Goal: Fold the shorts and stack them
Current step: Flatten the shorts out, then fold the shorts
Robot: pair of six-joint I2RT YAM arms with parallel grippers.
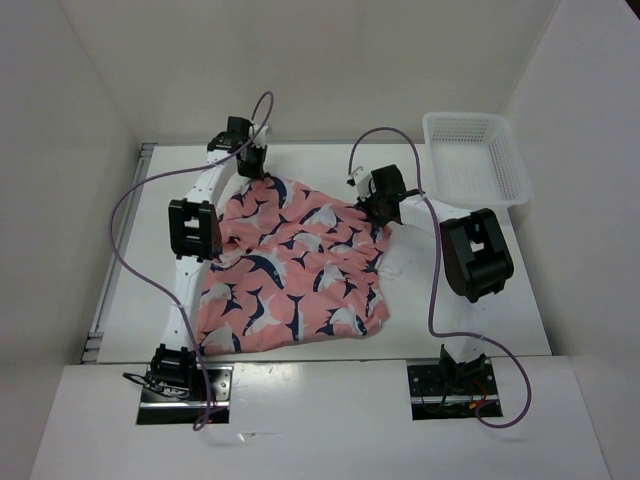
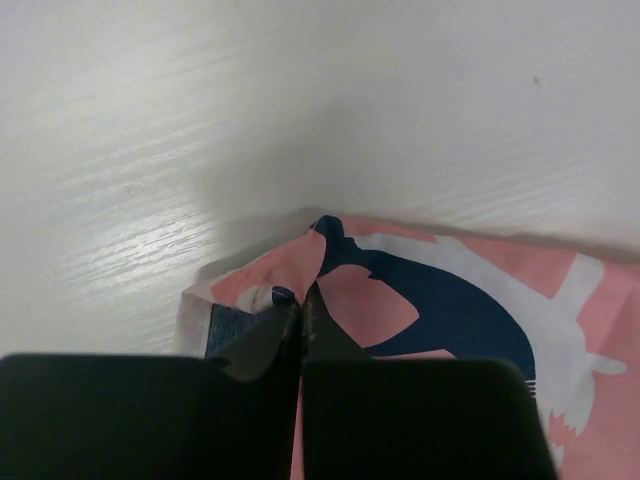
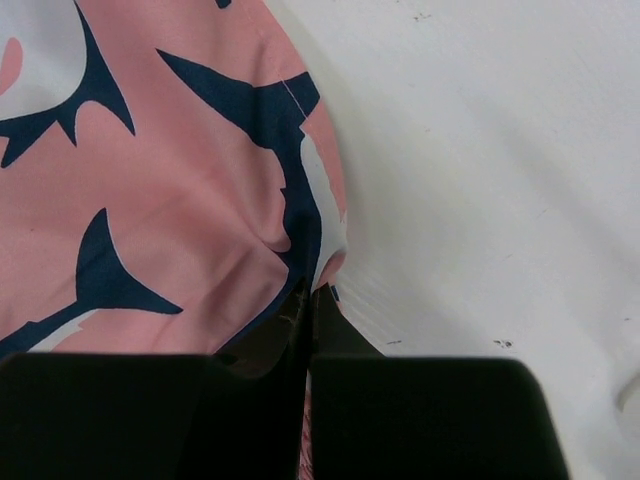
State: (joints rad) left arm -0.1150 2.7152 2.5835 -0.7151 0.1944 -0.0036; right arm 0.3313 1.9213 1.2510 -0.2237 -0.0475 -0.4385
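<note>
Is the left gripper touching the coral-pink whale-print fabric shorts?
Touching: the left wrist view shows the left gripper pinched shut on a corner of the coral-pink whale-print fabric shorts.

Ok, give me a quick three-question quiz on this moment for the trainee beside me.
1. True or false: the left tool is shut on the far-left corner of the shorts.
2. Where does the white mesh basket stand? A) at the far right of the table B) on the shorts C) at the near left corner
3. Fill in: the right tool pinches the shorts at their far-___ corner.
Key: 1 true; 2 A; 3 right.
</note>
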